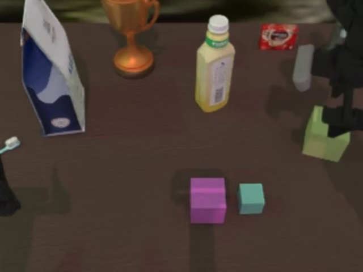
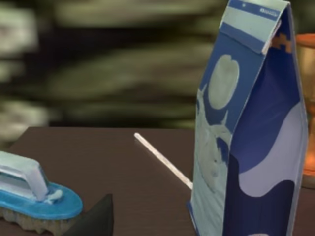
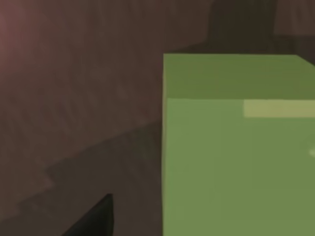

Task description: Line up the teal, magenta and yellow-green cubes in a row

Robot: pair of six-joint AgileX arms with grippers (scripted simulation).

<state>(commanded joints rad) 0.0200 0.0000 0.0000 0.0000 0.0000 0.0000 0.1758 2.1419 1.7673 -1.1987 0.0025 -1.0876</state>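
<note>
Three cubes are sitting on the dark brown surface (image 1: 125,170), and the magenta cube (image 1: 207,199) is serving here as the landmark for the rest. The teal cube (image 1: 251,198) is resting just beside the magenta cube on its right, with a narrow gap between them, so the two are already forming a short row. The yellow-green cube (image 1: 325,140) is lying well apart from the magenta cube, farther back and far to the right, near the surface's right edge. The right tool (image 1: 340,122) is hanging directly over the yellow-green cube, its dark bulk covering part of the cube's top; whether its fingers are spread or pressed together I cannot tell, since the right wrist view is showing mostly the cube's green face (image 3: 236,157) filling the frame. The left arm (image 1: 7,195) is sitting parked far to the left of the magenta cube at the surface's left edge, and its tool's state cannot be told either. Behind the magenta cube a yellow bottle (image 1: 215,65) is standing upright, with a copper trophy (image 1: 133,37) back and to the left, and a blue and white carton (image 1: 51,73) farther left still. A toothbrush (image 1: 10,144) is lying near the left edge.
</note>
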